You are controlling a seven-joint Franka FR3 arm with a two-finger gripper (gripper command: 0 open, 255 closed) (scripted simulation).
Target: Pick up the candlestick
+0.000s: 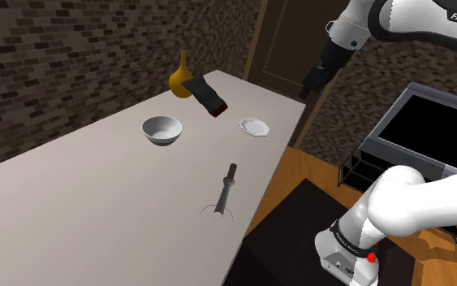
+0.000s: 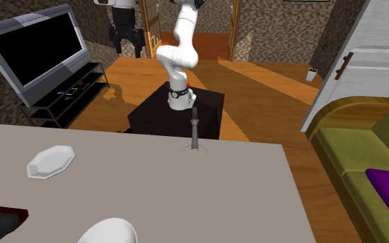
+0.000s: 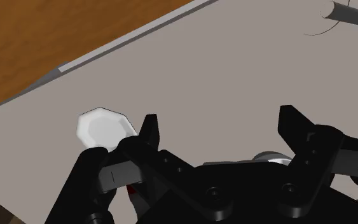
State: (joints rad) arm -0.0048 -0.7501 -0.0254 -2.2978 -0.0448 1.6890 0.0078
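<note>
The candlestick (image 1: 183, 77) looks like a slender dark grey stem with a knob and thin loops at its base, standing near the pale table's edge on the side of my stand. A black object with a red end (image 1: 208, 97) lies right beside a yellow vase. My gripper (image 1: 309, 81) hangs high in the air off the table's far corner, on the shoulder view's right, well apart from the candlestick. In the wrist view my gripper (image 3: 222, 127) is open, its fingers (image 3: 151, 130) wide apart with nothing between them. From the second exterior view my gripper (image 2: 127, 38) hangs beyond the stand.
On the table are a white bowl (image 1: 162, 130), a small white angular dish (image 1: 254, 127) (image 3: 101, 127) (image 2: 50, 161) and a yellow vase. A television (image 2: 37, 48) and an olive sofa (image 2: 365, 159) stand around the robot's black stand (image 2: 179, 114).
</note>
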